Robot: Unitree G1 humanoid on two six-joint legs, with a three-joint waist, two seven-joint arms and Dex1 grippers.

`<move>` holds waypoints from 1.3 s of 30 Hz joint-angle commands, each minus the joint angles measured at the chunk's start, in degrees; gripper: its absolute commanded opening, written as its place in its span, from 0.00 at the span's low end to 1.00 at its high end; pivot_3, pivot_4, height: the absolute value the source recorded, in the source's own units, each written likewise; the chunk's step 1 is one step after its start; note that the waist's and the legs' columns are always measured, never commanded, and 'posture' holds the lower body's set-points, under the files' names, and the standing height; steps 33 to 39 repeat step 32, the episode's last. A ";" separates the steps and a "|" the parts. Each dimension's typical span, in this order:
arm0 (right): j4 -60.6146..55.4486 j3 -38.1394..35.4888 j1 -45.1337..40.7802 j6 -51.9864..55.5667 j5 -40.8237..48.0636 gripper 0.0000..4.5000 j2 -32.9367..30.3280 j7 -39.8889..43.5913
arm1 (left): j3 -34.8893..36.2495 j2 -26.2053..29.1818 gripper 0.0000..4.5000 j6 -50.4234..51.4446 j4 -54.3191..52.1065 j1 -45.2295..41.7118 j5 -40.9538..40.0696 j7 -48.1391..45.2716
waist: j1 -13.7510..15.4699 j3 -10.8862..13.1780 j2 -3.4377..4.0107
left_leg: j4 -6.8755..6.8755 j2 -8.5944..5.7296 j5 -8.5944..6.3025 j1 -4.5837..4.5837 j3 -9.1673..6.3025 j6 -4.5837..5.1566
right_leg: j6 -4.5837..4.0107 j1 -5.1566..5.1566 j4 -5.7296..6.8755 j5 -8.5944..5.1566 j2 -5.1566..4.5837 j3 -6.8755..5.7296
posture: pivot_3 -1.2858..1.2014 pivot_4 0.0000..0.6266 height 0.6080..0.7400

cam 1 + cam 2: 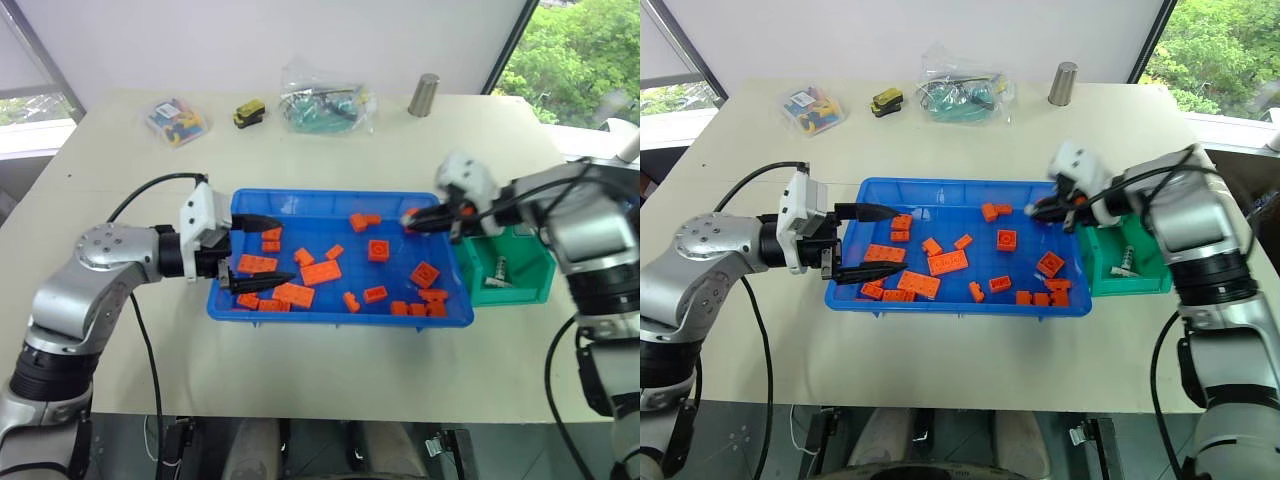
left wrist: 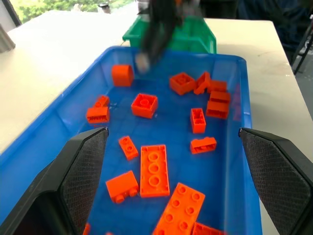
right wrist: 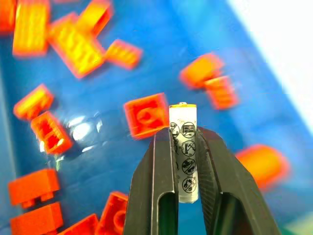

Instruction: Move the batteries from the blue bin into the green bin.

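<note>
The blue bin (image 1: 330, 194) lies mid-table with many orange bricks (image 1: 320, 271) in it. My right gripper (image 1: 415, 222) hangs above the bin's right end, beside the green bin (image 1: 527, 272). In the right wrist view this gripper (image 3: 185, 134) is shut on a small silver-grey battery (image 3: 183, 152) that stands upright between the fingers. Two more silver-grey batteries lie inside the green bin. At the bin's left end my left gripper (image 1: 268, 250) stands wide open over the bricks, holding nothing; its two fingers (image 2: 83, 171) frame the left wrist view.
Along the table's far edge stand an upright metal cylinder (image 1: 424, 95), a clear bag of parts (image 1: 325, 105), a small yellow toy (image 1: 249, 113) and a bag of coloured pieces (image 1: 176, 120). Bare tabletop surrounds both bins.
</note>
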 commanded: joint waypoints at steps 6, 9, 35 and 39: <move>-3.01 -13.15 11.07 6.78 3.89 0.12 -9.56 -7.16 | 3.92 2.02 1.00 -0.89 -1.06 2.30 -0.99 -0.19 | -0.46 0.00 0.01 | -0.01 0.01 0.00 0.01 0.03 0.01 | -0.01 0.01 -0.03 0.00 -0.02 0.02 | 0.52 0.24 1.00; -4.33 -15.59 15.26 7.36 4.79 0.39 -9.89 -9.56 | 4.44 2.18 1.00 -1.35 0.37 2.27 -0.56 -0.37 | -0.57 -0.03 0.06 | -0.04 0.06 0.00 0.06 0.06 0.01 | -0.01 -0.02 0.02 0.00 0.07 0.07 | 0.52 0.24 1.00; 31.56 -23.44 20.44 -38.50 6.77 0.69 -25.96 10.93 | 15.57 16.92 1.00 -4.65 26.93 -3.48 0.61 -10.69 | -1.36 0.01 0.15 | -0.06 0.10 -0.01 0.11 0.27 0.01 | -0.01 -0.01 0.01 -0.02 0.12 0.07 | 0.52 0.24 1.00; 31.56 -23.44 20.44 -38.50 6.77 0.69 -25.96 10.93 | 15.57 16.92 1.00 -4.65 26.93 -3.48 0.61 -10.69 | -1.36 0.01 0.15 | -0.06 0.10 -0.01 0.11 0.27 0.01 | -0.01 -0.01 0.01 -0.02 0.12 0.07 | 0.52 0.24 1.00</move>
